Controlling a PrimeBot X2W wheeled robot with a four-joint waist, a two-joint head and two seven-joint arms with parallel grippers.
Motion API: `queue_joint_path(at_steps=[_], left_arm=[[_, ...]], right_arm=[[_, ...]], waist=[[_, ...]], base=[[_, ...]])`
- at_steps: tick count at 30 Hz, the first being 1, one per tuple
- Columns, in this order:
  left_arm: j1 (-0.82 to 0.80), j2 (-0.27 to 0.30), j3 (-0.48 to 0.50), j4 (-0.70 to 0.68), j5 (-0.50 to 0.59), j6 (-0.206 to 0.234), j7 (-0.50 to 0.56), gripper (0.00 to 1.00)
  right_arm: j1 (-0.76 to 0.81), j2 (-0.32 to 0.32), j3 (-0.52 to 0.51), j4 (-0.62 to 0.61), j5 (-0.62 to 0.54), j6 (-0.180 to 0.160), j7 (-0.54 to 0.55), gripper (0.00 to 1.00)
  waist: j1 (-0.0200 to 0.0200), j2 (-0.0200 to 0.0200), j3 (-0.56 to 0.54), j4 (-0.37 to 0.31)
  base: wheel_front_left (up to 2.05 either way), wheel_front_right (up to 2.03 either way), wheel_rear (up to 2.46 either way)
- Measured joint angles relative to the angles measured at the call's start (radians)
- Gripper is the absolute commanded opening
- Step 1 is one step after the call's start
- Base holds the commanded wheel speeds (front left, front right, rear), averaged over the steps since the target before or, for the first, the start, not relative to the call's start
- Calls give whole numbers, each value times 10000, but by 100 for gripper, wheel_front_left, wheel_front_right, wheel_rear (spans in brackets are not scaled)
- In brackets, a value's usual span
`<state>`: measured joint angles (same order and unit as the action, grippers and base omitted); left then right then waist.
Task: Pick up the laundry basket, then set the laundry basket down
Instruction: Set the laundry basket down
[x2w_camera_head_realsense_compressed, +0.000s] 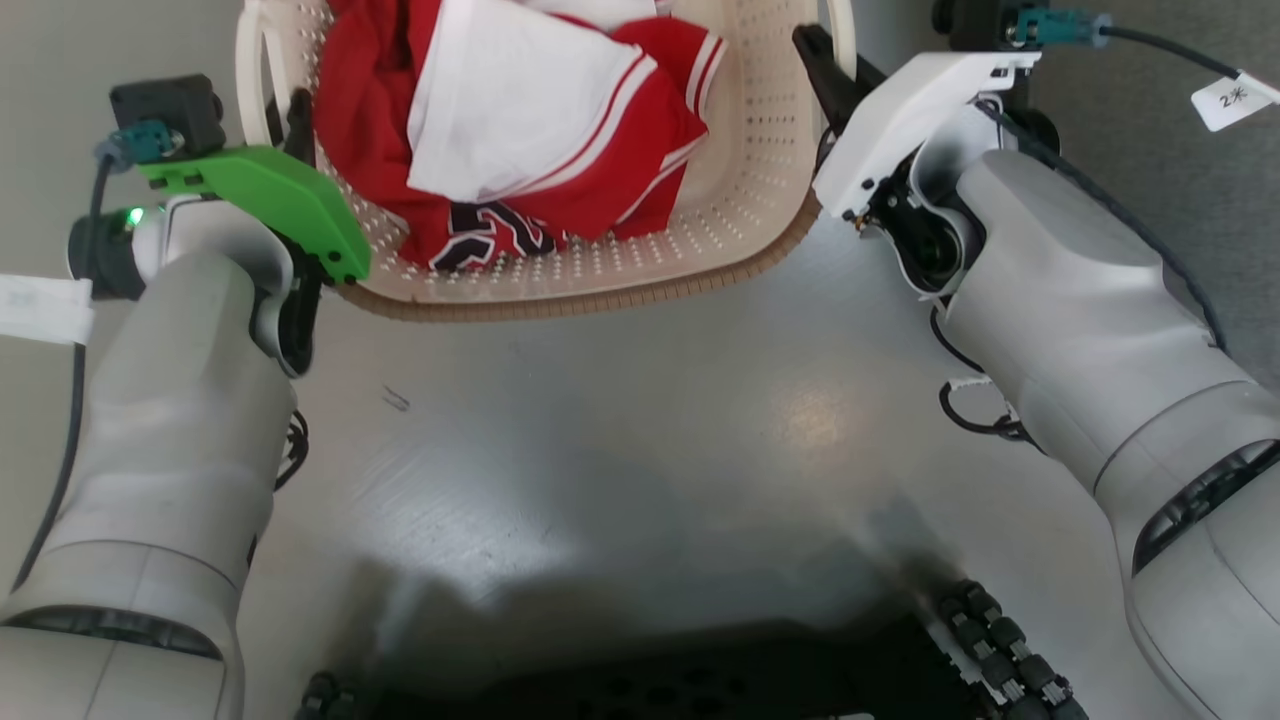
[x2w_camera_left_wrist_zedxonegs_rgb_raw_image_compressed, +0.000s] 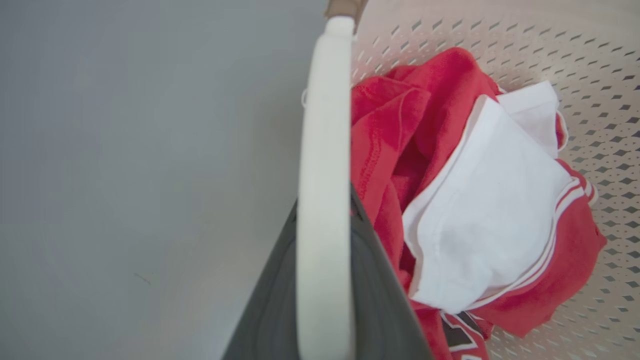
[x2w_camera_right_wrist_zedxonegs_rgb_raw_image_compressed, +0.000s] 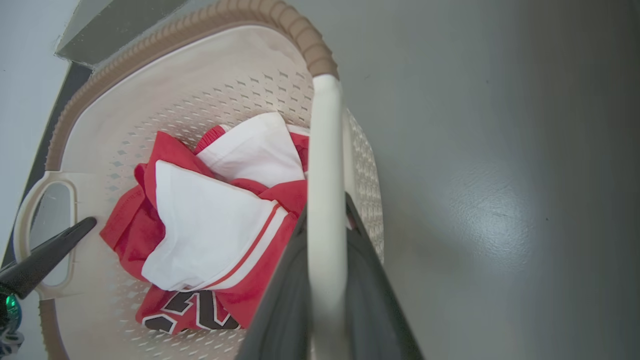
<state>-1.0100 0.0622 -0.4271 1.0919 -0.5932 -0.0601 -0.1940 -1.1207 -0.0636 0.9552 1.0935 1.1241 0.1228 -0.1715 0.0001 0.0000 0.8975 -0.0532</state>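
Laundry basket (x2w_camera_head_realsense_compressed: 740, 180) sits at top centre of the head view, on or just over the grey floor (x2w_camera_head_realsense_compressed: 640, 420). Cannot tell if it is still off the ground. Red and white clothes (x2w_camera_head_realsense_compressed: 520, 110) are piled inside, and the brown rim (x2w_camera_head_realsense_compressed: 600, 290) faces the robot.

Left gripper (x2w_camera_head_realsense_compressed: 296, 112) is at the basket's left side and right gripper (x2w_camera_head_realsense_compressed: 822, 52) at its right side, 1 per handle.

Left wrist view: the left handle (x2w_camera_left_wrist_zedxonegs_rgb_raw_image_compressed: 325, 200) runs straight up the middle, with a dark finger (x2w_camera_left_wrist_zedxonegs_rgb_raw_image_compressed: 270, 310) tight against each side of the bar and no gap visible. So that gripper reads as clamped on the handle.

Right wrist view: same picture. The right handle (x2w_camera_right_wrist_zedxonegs_rgb_raw_image_compressed: 325, 200) is pinched between that gripper's fingers (x2w_camera_right_wrist_zedxonegs_rgb_raw_image_compressed: 280, 310). A tip of the other arm's finger (x2w_camera_right_wrist_zedxonegs_rgb_raw_image_compressed: 50, 255) pokes through the far handle's opening.

Step in hand, as I judge it: the set-down, with both grips still made and the lowering about to end. Setting down is not yet done.

Next move calls for both arms to finish lowering together at an even rate, keeping the basket level so the clothes stay in. The spacing between the arms must hold so neither handle twists out of its grip.
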Motion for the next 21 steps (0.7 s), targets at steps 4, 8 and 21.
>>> queue_joint_path(at_steps=[4,8,21], left_arm=[[-178,48,0,6,15,0,-96,0],[-360,52,2,10,75,4,-184,0],[-623,52,8,44,150,58,-374,0]], right_arm=[[-135,2,-2,-44,0,0,-125,0],[-284,-2,-10,-44,0,0,-232,0],[-494,-8,-21,-44,0,2,-495,0]], waist=[[-1,0,298,0],[-1,0,552,0],[-1,0,1018,50]], base=[[0,0,0],[0,0,0],[0,0,0]])
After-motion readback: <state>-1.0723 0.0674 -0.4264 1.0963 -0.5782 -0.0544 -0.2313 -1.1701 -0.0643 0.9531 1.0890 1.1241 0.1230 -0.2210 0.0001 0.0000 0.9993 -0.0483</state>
